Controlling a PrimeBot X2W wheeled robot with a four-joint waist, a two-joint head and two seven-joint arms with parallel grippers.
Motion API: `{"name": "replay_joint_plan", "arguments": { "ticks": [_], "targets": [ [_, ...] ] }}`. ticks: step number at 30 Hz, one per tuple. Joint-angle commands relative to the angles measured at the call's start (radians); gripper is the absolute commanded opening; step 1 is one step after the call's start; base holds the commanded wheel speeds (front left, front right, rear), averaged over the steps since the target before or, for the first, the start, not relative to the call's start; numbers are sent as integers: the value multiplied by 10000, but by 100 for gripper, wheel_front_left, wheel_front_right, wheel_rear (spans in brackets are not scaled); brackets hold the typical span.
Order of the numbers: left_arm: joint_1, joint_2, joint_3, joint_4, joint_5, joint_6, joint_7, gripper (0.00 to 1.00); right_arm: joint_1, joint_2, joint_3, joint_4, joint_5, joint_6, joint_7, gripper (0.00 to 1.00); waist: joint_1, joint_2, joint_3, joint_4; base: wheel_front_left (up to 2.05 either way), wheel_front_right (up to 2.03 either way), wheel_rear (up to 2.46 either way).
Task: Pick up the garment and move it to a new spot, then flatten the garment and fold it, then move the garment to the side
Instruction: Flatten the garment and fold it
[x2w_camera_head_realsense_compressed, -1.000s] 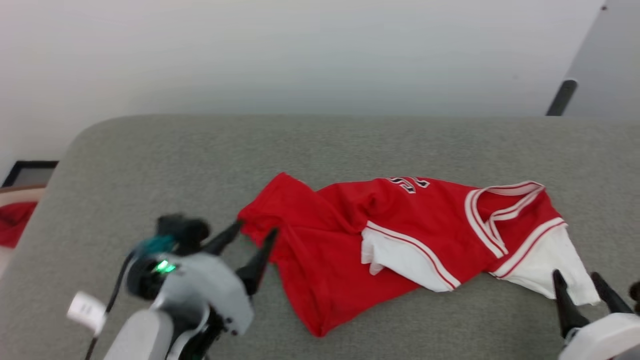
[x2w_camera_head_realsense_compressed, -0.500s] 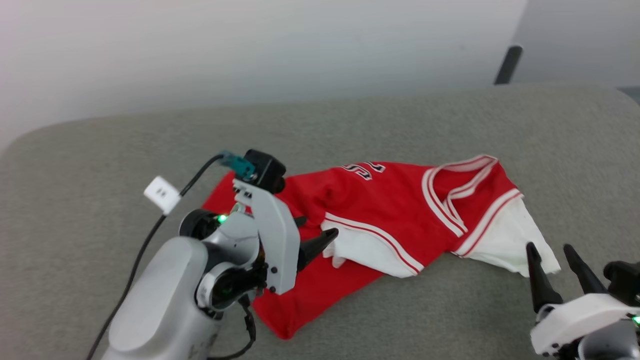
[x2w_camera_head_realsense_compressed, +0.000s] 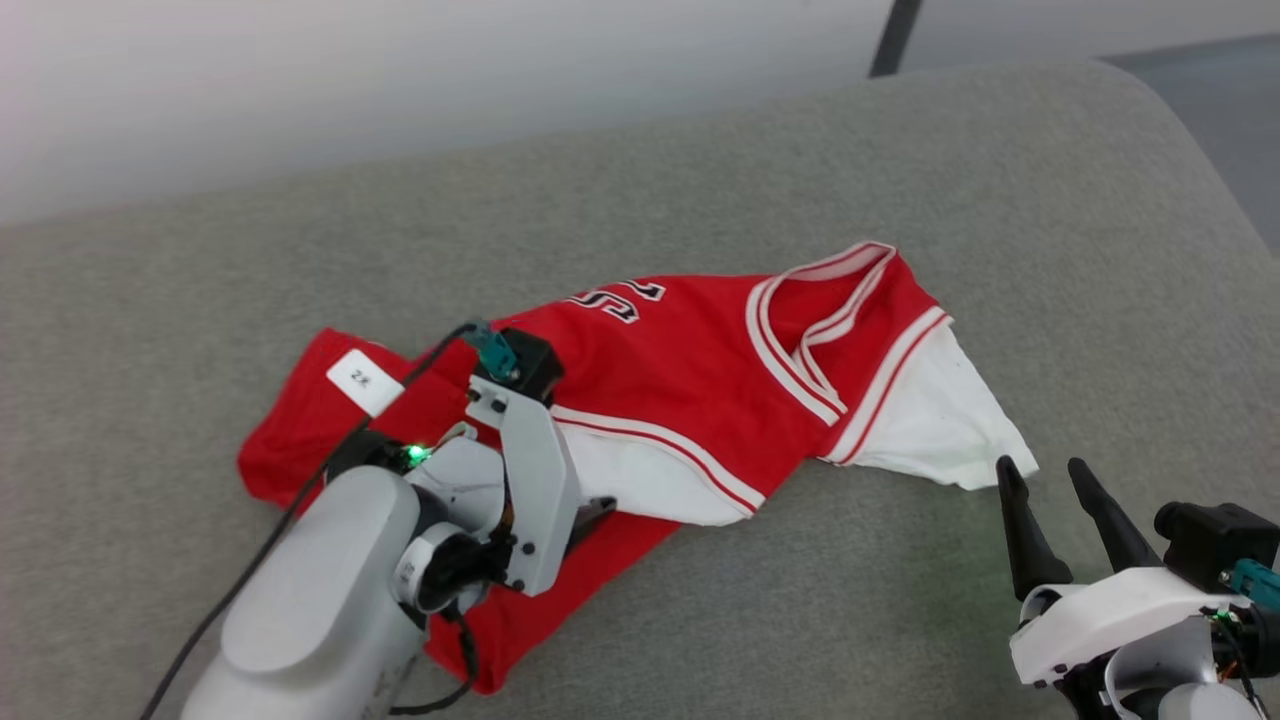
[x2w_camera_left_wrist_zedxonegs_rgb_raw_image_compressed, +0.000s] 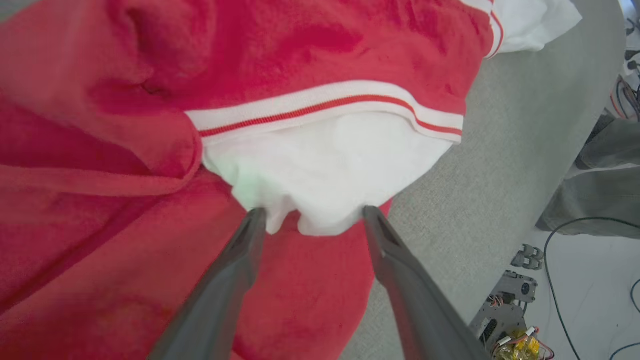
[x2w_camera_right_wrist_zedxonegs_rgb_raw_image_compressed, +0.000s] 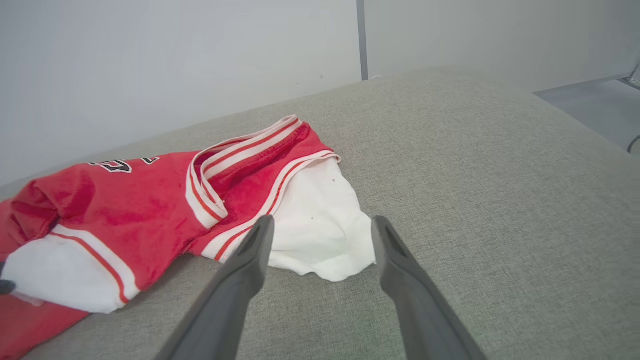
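Note:
The garment (x2w_camera_head_realsense_compressed: 700, 370), a red jersey with white sleeves and striped trim, lies crumpled on the grey cushion (x2w_camera_head_realsense_compressed: 900, 180). My left gripper (x2w_camera_head_realsense_compressed: 592, 508) hangs over its near side, mostly hidden behind its own wrist. In the left wrist view the left gripper (x2w_camera_left_wrist_zedxonegs_rgb_raw_image_compressed: 314, 215) stands open, its tips above the loose edge of the near white sleeve (x2w_camera_left_wrist_zedxonegs_rgb_raw_image_compressed: 325, 165), nothing pinched. My right gripper (x2w_camera_head_realsense_compressed: 1040, 480) is open at the lower right, just short of the other white sleeve (x2w_camera_head_realsense_compressed: 930, 420). In the right wrist view the right gripper (x2w_camera_right_wrist_zedxonegs_rgb_raw_image_compressed: 322, 225) frames that sleeve's (x2w_camera_right_wrist_zedxonegs_rgb_raw_image_compressed: 320, 225) hem on the garment (x2w_camera_right_wrist_zedxonegs_rgb_raw_image_compressed: 125, 210).
A pale wall with a dark vertical strip (x2w_camera_head_realsense_compressed: 893, 35) runs behind the cushion, whose rounded right edge (x2w_camera_head_realsense_compressed: 1200, 170) drops to the floor. The left wrist view shows floor with cables (x2w_camera_left_wrist_zedxonegs_rgb_raw_image_compressed: 590, 260), a metal frame with electronics (x2w_camera_left_wrist_zedxonegs_rgb_raw_image_compressed: 505, 320) and grey fabric (x2w_camera_left_wrist_zedxonegs_rgb_raw_image_compressed: 600, 150) beside the cushion.
The head camera has swung, shifting the whole picture. My left arm has come in from the garment's left end over it, to the near white sleeve. Both grippers stay open.

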Motion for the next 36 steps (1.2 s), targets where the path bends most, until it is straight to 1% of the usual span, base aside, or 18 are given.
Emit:
{"name": "replay_joint_plan", "arguments": {
  "ticks": [1,7,9,10,11,12,13,14,15,16,21,25,29,33,36],
  "targets": [
    [-161,128,-63,93,151,-8,-19,100,-187,30,35,88,51,-10,-118,100,0,0,412,-416,0,0,0],
    [-322,239,-165,687,297,-32,-267,100,-390,29,158,449,192,-10,-367,100,0,0,598,-569,0,0,0],
    [-353,229,-187,857,283,-38,-325,96,-437,28,194,539,202,-10,-425,100,0,0,624,-588,0,0,0],
    [-352,206,-208,939,266,-40,-340,90,-461,28,201,584,203,-10,-466,100,0,0,631,-588,0,0,0],
    [-360,176,-233,1000,234,-39,-306,67,-487,28,198,637,198,-10,-490,100,0,0,631,-583,0,0,0],
    [-397,182,-286,1050,271,-42,-274,50,-502,28,192,691,180,-10,-524,100,0,0,626,-575,0,0,0],
    [-433,179,-334,1081,304,-46,-260,46,-510,29,177,740,160,-10,-545,100,0,0,618,-559,0,0,0],
    [-446,165,-346,1110,281,-47,-210,28,-519,29,161,791,143,-10,-559,100,0,0,602,-543,0,0,0],
    [-455,145,-351,1143,209,-33,-125,3,-516,29,152,827,127,-10,-576,100,0,0,586,-526,0,0,0],
    [-496,149,-365,1139,166,-32,-36,0,-507,29,142,859,114,-10,-591,100,0,0,567,-502,0,0,0],
    [-587,231,-386,914,-33,191,671,0,-447,28,102,931,87,-10,-578,100,0,0,429,-389,0,0,0],
    [-680,355,-250,325,-178,473,1146,0,-322,28,8,987,39,-10,-538,100,0,0,294,-272,0,0,0],
    [-714,620,-27,-370,-344,807,1584,0,-234,28,-85,1010,28,-10,-458,100,0,0,167,-137,0,0,0],
    [-758,883,328,-1102,-553,1045,1772,0,-106,25,-157,989,19,-10,-312,100,0,0,86,-15,0,0,0],
    [-922,1129,644,-1372,-524,1141,1585,0,-86,27,-169,934,48,-10,-251,100,0,0,80,42,0,0,0]
  ]
}}
